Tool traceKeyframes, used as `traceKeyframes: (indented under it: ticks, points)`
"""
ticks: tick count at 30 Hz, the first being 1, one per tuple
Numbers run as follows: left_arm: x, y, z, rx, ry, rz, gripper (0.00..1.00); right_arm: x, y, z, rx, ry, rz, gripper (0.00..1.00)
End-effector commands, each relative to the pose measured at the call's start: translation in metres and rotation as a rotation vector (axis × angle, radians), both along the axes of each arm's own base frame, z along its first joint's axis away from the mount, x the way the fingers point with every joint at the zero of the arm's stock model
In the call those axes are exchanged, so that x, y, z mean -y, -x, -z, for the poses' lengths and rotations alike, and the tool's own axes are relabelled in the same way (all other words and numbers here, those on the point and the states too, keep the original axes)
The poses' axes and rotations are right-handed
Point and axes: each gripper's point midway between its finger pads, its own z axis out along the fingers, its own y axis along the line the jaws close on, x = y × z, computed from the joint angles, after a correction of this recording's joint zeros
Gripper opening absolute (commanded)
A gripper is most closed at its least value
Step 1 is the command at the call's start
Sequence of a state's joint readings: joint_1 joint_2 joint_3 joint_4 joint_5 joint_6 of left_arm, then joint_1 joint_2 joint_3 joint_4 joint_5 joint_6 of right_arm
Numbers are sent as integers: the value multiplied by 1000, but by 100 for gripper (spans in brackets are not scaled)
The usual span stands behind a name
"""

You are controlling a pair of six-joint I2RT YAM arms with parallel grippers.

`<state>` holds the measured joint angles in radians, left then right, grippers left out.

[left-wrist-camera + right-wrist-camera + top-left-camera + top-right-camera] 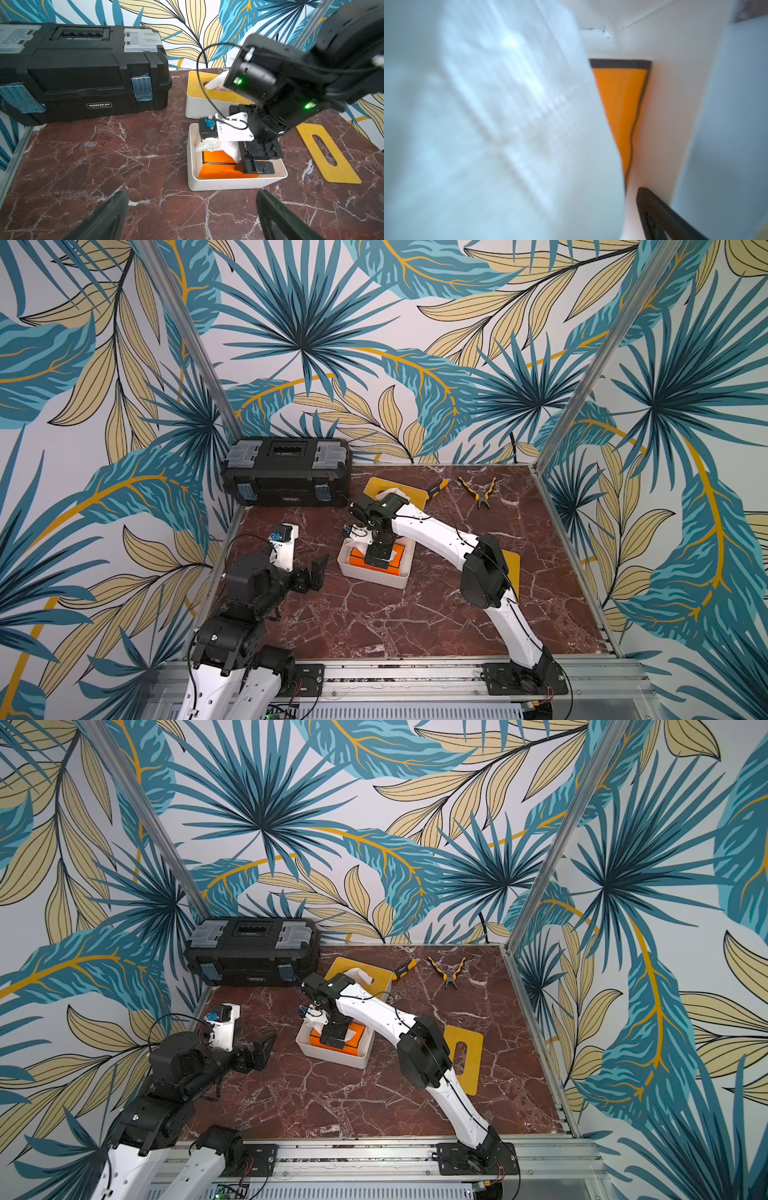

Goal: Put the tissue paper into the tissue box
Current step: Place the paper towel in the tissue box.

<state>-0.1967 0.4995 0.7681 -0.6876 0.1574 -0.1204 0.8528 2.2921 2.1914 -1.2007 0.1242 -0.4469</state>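
Note:
The tissue box [374, 578] [218, 185] is a white open box with no lid near the middle of the table. The tissue paper [357, 558] [218, 155], an orange pack with white sheets [224, 148] sticking up, lies inside it. My right gripper [378, 560] [255, 166] reaches down into the box over the pack, jaws wide. In the right wrist view one finger [658, 209] stands by the box wall, apart from the orange pack [618, 104]; white tissue [488, 124] hides the other finger. My left gripper [316, 568] [191, 207] hangs open and empty left of the box.
A black toolbox [286, 470] stands at the back left. Behind the open box sits a second white box [395, 493] with a yellow lid and tissue poking out. A loose yellow lid [467, 1056] lies at the right. Pliers [478, 489] and a screwdriver [438, 489] lie at the back.

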Motion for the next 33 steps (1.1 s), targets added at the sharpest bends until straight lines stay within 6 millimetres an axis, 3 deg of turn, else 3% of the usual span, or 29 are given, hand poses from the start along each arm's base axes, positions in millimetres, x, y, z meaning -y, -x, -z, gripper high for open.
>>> traceKeyframes:
  ticks: [1, 6, 12, 17, 20, 25, 33]
  points:
    - [-1, -3, 3, 5, 2, -5, 100, 6, 2, -40, 56, -26, -10, 100]
    - [-1, -4, 3, 2, 2, -4, 100, 5, 13, -60, 35, -85, -11, 100]
    - [-1, -4, 3, 3, 2, -5, 100, -11, 23, -97, 37, -245, -17, 100]
    - [-1, -4, 3, 3, 2, -4, 100, -25, 20, -130, 80, -377, 0, 100]
    - [0, -4, 3, 4, 3, -3, 100, -29, 11, -139, 122, -411, 21, 100]
    - [0, -4, 3, 3, 3, -3, 100, -28, -15, -109, 193, -313, 63, 100]
    - [0, -4, 3, 2, 2, -3, 100, -16, -25, -51, 174, -150, 84, 100]
